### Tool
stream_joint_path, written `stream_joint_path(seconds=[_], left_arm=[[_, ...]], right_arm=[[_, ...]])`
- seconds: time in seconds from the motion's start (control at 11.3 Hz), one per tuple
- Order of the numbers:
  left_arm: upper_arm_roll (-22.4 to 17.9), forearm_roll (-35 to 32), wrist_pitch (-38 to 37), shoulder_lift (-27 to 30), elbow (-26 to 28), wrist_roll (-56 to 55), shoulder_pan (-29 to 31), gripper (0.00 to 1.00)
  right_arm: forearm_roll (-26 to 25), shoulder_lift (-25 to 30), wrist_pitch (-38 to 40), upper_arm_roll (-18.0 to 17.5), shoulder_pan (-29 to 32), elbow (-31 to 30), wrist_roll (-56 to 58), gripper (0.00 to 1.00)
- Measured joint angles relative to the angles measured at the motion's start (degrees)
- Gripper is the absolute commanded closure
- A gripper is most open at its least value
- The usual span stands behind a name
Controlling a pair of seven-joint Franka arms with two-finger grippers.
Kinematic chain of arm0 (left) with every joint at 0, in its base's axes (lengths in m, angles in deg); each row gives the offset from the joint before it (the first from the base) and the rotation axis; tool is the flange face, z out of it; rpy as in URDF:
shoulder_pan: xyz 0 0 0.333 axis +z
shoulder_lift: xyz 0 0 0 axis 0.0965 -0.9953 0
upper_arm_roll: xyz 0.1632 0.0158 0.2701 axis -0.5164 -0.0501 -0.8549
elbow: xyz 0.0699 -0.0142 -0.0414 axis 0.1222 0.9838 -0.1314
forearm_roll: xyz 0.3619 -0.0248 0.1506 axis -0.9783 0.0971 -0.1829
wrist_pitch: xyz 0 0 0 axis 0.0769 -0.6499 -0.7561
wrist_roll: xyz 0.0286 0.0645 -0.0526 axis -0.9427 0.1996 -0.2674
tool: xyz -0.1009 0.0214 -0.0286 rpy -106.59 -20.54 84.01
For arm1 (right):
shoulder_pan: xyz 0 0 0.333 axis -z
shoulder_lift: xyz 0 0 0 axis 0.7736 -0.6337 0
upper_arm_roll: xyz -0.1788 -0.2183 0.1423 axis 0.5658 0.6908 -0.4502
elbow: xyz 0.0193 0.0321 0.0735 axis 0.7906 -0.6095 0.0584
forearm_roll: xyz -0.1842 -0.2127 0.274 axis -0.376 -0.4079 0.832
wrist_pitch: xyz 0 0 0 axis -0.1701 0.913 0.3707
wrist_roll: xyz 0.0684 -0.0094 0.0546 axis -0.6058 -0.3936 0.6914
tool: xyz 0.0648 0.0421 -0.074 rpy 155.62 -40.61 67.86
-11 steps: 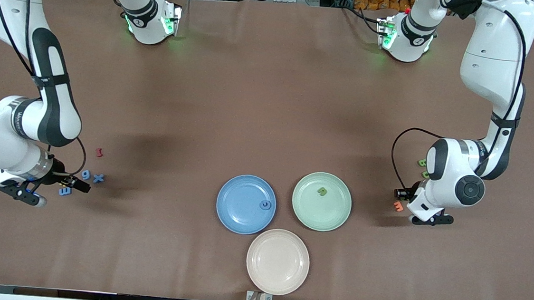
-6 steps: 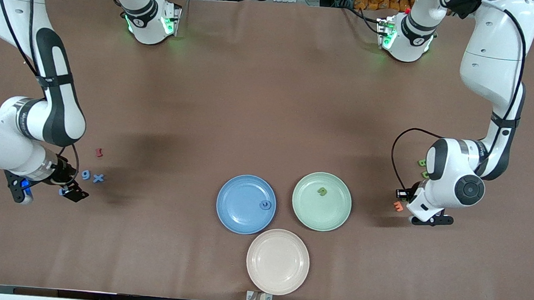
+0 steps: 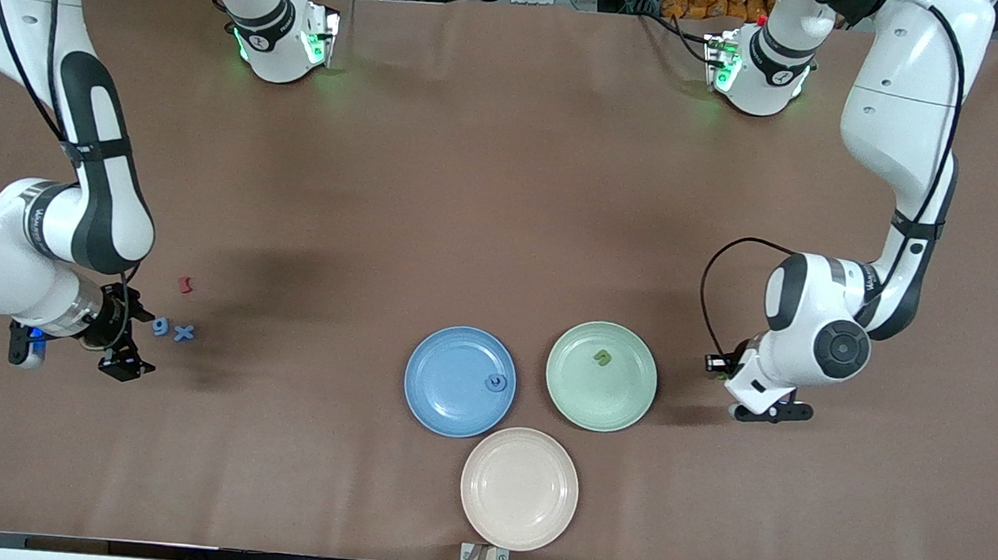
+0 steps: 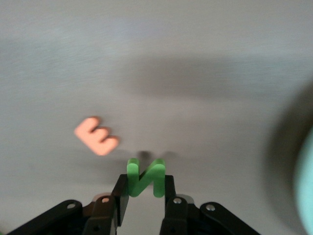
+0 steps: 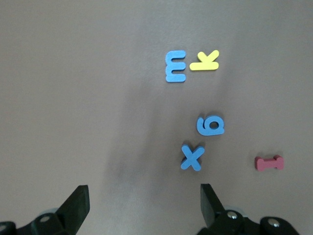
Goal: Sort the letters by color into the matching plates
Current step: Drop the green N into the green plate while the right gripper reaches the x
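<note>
Covering the whole scene is the brown table, and three plates sit near the middle of its edge closest to the front camera. The blue plate already holds one blue piece, and the green plate beside it holds one green piece. The cream plate is bare. So I judge the sorting is begun but far from finished.

The left gripper hangs over the table just beside the green plate, toward the left arm's end, and its jaws are closed on a green N. An orange E lies on the table below it. This N should go into the green plate next.

The right gripper is over the table near the right arm's end, with jaws wide open and nothing between them. Under it lie a blue E, a blue 6 and a blue X, all not yet sorted. A yellow K lies close beside the E, and a red I lies near the X; these do not belong to the task.
</note>
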Motion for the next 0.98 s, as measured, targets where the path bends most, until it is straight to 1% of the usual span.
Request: stream_joint_path(seconds=[0.36, 0.53, 0.71, 0.8, 0.89, 0.98], left_arm=[[4.9, -0.6, -0.1, 2.5, -2.2, -0.1, -0.6, 1.0], [6.7, -0.7, -0.3, 2.7, -2.9, -0.2, -1.7, 1.0], [7.6, -0.7, -0.2, 2.0, -3.2, -1.5, -3.5, 1.0], [7.8, -0.7, 0.0, 1.3, -3.7, -2.7, -4.6, 0.97], [7.8, -0.7, 0.2, 0.5, -4.3, -3.4, -5.4, 0.84], [7.8, -0.7, 0.4, -0.2, -4.9, -3.7, -5.9, 0.62]], right_arm=[[0.8, -0.1, -0.4, 1.4, 0.3, -1.8, -5.1, 0.0], [1.0, -0.2, -4.0, 1.5, 0.4, -4.4, -7.8, 0.0], [1.4, -0.5, -8.9, 1.5, 0.4, -7.4, -9.5, 0.0], [2.1, -0.8, -10.7, 1.4, 0.4, -8.5, -9.8, 0.0], [2.6, -1.2, -11.7, 1.4, 0.3, -9.0, -9.8, 0.0], [3.0, -1.5, -12.2, 1.3, 0.3, -9.3, -9.8, 0.0]])
